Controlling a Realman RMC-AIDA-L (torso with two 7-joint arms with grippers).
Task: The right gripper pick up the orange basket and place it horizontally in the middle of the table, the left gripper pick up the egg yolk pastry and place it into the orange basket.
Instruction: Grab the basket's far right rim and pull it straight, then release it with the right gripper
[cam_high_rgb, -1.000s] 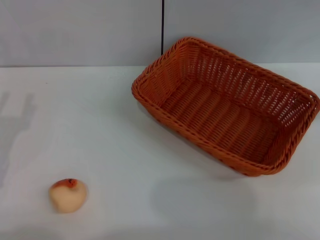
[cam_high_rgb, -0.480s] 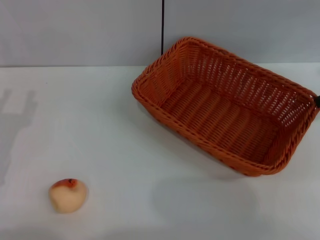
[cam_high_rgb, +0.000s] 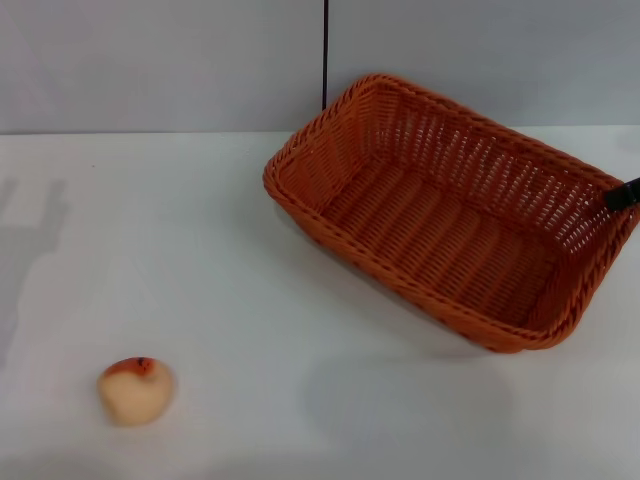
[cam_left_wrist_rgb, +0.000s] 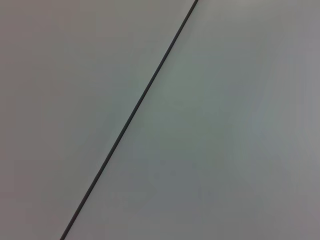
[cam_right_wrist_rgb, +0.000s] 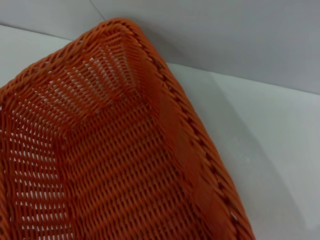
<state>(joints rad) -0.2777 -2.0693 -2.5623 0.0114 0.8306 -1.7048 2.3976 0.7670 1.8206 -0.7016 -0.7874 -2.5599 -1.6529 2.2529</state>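
**Right gripper tip at the basket's right end; pastry alone near the front left corner**

Where the counter (cam_high_rgb: 230, 260) meets the grey wall behind it, the orange basket (cam_high_rgb: 450, 215) sits on the right half of the surface, turned at a slant so that one short end points toward the back edge and the other toward the right edge. Its braided rim and openwork sides are fully in sight from the head view, and nothing lies inside it. A small dark tip of the right gripper (cam_high_rgb: 622, 195) shows at the right edge of the head view, right at the rim of the basket's right-hand short end; too little of it is visible to tell whether its fingers are spread or closed, or whether it touches the weave. The right wrist view looks down into the basket (cam_right_wrist_rgb: 100, 150) from close above, taking in one inner corner, the woven floor and a strip of white counter (cam_right_wrist_rgb: 280, 150) beyond the rim.

The egg yolk pastry (cam_high_rgb: 136, 390) rests well apart from the basket, near the counter's front left corner, its orange-brown top with a dark speck facing up.

No part of the left gripper appears in any view; the left wrist view holds only a plain grey wall (cam_left_wrist_rgb: 225, 125) crossed by a thin dark seam (cam_left_wrist_rgb: 135, 110).
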